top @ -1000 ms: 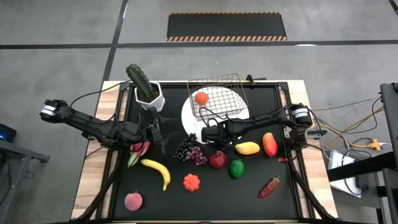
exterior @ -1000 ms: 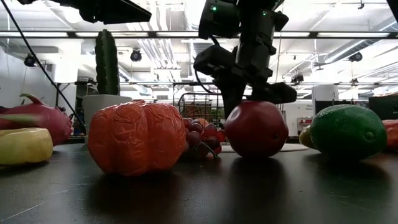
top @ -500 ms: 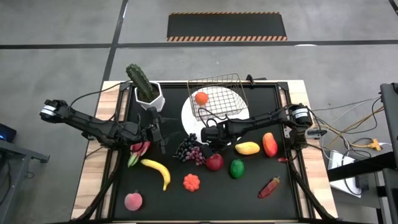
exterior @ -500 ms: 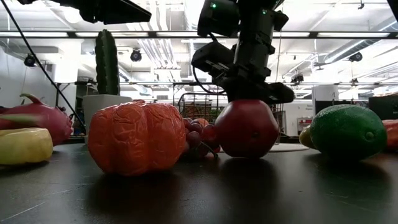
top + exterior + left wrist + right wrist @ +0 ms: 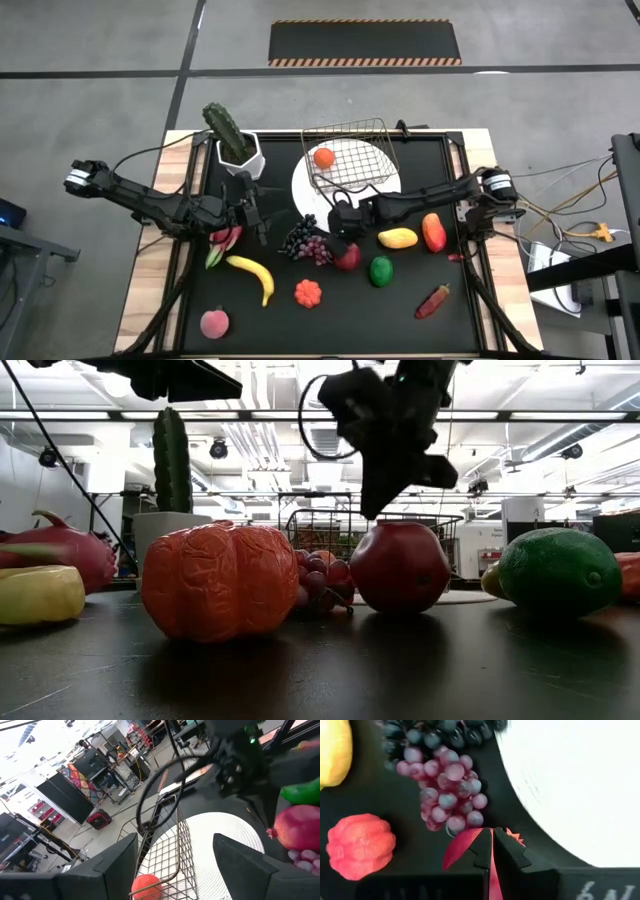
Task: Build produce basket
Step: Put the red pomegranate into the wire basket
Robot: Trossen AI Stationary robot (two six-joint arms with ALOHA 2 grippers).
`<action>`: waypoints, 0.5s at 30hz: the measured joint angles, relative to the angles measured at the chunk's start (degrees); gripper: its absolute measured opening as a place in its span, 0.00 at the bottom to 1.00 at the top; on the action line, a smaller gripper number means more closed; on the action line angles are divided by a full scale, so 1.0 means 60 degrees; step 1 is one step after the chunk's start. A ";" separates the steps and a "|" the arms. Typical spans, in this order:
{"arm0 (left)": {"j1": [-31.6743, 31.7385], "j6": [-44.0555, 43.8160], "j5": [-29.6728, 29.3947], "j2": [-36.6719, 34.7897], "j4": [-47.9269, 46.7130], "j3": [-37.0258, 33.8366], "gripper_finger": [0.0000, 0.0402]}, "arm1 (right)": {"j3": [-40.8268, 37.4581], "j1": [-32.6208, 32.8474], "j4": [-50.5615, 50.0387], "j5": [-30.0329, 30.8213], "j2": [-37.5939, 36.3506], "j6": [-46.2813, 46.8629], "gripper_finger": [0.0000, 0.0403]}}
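Hovering just above the red fruit (image 5: 348, 257) beside the grapes (image 5: 308, 243), the right gripper (image 5: 343, 226) has its jaws nearly closed on nothing, while the left gripper (image 5: 257, 212) waits beyond the grapes, jaws apart.

Red fruit (image 5: 470, 851) mostly hidden behind right gripper (image 5: 492, 852) fingers in right wrist view, only a sliver showing. Yellow piece (image 5: 334, 750) cut off by edge. Basket (image 5: 330, 530) largely screened by produce in low view.

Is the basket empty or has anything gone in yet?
Not empty. The basket holds one orange. The other produce, such as the grapes and banana, lies outside on the table.
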 joint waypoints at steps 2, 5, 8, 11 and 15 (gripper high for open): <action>0.0000 -0.0004 -0.0002 0.0000 -0.0001 -0.0004 0.60 | 0.0002 0.0179 -0.0028 0.0228 -0.0069 -0.0067 0.02; 0.0000 -0.0011 -0.0004 0.0000 0.0009 -0.0055 0.60 | 0.0000 0.0421 -0.0079 0.0293 -0.0073 -0.0061 0.02; 0.0000 -0.0011 -0.0007 0.0000 0.0084 -0.0116 0.60 | -0.0004 0.0612 -0.0082 0.0292 -0.0070 -0.0061 0.02; 0.0000 -0.0027 -0.0007 0.0000 0.0087 -0.0117 0.60 | -0.0007 0.0803 -0.0083 0.0525 -0.0088 -0.0111 0.02; 0.0000 -0.0244 -0.0007 0.0000 0.0088 -0.0102 0.60 | -0.0015 0.1079 -0.0096 0.0913 -0.0388 -0.0499 0.02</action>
